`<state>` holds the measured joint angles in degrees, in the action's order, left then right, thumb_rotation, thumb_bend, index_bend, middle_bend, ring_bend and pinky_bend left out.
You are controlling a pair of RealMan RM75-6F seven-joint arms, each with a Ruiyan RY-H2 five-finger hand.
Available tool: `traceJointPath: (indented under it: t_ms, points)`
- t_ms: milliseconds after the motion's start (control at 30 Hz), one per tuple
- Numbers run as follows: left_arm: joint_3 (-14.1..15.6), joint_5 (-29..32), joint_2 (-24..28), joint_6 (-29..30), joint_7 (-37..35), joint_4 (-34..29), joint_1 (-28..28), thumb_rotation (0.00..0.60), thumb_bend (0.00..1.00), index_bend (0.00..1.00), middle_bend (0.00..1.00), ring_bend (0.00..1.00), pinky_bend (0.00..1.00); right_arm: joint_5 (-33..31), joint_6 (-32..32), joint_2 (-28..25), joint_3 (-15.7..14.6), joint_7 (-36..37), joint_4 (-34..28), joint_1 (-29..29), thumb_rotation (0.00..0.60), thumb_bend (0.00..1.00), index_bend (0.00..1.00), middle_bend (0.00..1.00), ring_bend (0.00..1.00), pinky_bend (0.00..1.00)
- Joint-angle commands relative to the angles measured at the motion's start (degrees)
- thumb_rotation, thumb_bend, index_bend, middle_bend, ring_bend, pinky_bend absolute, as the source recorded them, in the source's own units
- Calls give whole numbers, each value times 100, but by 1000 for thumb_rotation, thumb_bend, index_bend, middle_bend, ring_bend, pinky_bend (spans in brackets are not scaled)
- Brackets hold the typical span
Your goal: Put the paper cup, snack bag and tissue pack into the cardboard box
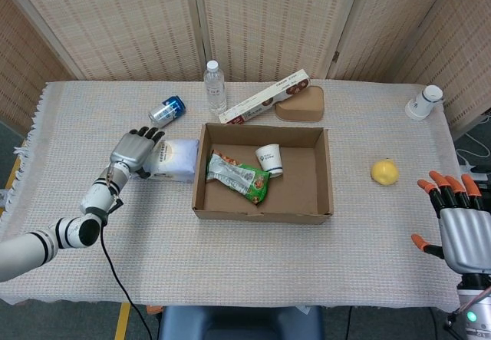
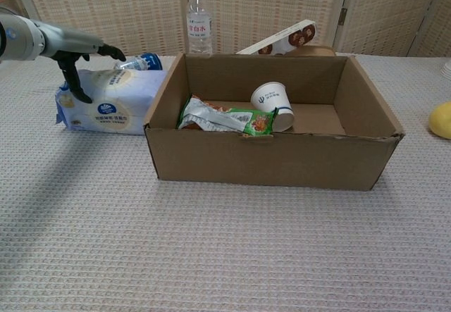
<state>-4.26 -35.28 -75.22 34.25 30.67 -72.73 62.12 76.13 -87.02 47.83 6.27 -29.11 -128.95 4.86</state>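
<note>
Tissue pack (image 2: 106, 101) blue logo label, bottle (image 2: 199, 20) red characters

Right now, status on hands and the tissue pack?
Left hand fingers open at tissue pack, outside cardboard box. Right hand open. Box wall in path.

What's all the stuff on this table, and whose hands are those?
cardboard box: one, brown, open, mid-table.
snack bag: one, green and silver, inside the box, left part.
paper cup: one, white, inside the box beside the bag.
tissue pack: one, pale blue and white, outside the box's left wall.
water bottle: one, clear, upright behind the box.
can: one, blue and silver, on its side, far left.
long carton: one, white and brown, behind the box.
brown block: one, beside the carton.
second cup: one, white, far right corner.
yellow fruit: one, right of the box.
left hand: grey, black fingertips, open at the tissue pack.
right hand: grey, orange fingertips, spread, empty, near right edge.
</note>
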Motion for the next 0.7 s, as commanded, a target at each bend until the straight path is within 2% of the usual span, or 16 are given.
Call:
traceJointPath:
  t_ms: [33,300,367,433,467,500,533,600,700]
  points:
    - [140,155,-114,-104,21,178,74,600,189,0,0,0,149,4,-12,3,-1,5,7,1,600,0,211,104,0,0]
    - [366,272,-505,-266,12,756,164,600,186,0,8,8,185,-74,-33,12,23,20,51,25,600,0,214,104,0,0]
    - [367,149,-589,-171,-21,859,153,600,189,0,85,83,266,-95,-31,13,29,25,61,34,600,0,215,104,0,0]
    - [349,1,-637,-97,-91,909,121,600,210,41,230,210,399,-119,-21,15,30,27,65,45,600,0,216,104,0,0]
    - [337,-62,-653,-59,-121,924,107,600,223,81,291,260,453,-126,-18,16,31,27,65,49,600,0,216,104,0,0]
    - [316,-123,-664,-14,-162,930,89,600,252,185,401,353,548,-132,-15,17,32,26,66,54,600,0,216,104,0,0]
    - [277,-216,-677,82,-225,928,55,600,268,255,470,412,600,-138,-10,17,31,25,65,59,600,0,216,104,0,0]
    - [227,-396,-681,256,-312,903,-7,600,312,464,676,587,738,-141,-5,17,25,28,63,63,600,0,216,104,0,0]
    - [192,-597,-577,366,-378,806,-65,600,354,641,845,725,847,-137,-3,9,15,37,52,65,600,0,216,104,0,0]
